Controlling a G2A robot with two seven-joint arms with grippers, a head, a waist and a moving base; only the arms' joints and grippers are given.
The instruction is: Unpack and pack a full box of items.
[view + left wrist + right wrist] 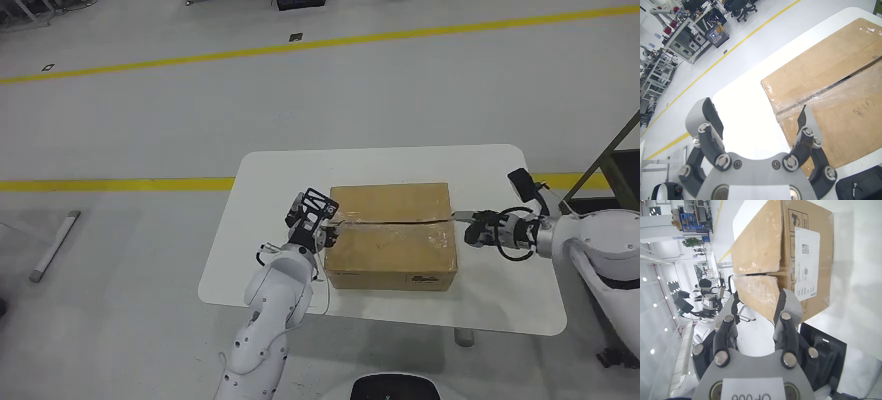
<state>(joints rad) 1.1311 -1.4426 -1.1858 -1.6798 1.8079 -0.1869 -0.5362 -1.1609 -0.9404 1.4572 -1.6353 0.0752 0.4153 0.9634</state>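
Note:
A brown cardboard box [390,235] stands in the middle of the white table [290,170], its top flaps meeting at a seam covered in clear tape [857,87]. My left gripper [315,212] sits at the box's left end, open, with one finger [803,118] over the corner by the seam and the other finger [712,115] over bare table. My right gripper [465,222] is at the box's right end, open. The taped end of the near flap [757,292] lies between its fingers [783,306]. A white label [806,262] covers that end wall.
Bare tabletop lies left of the box [745,106] and behind it [400,165]. A dark frame [612,160] stands beyond the table's right edge. A black object [821,351] sits low beside the right arm. A pale pole [55,245] lies on the floor at far left.

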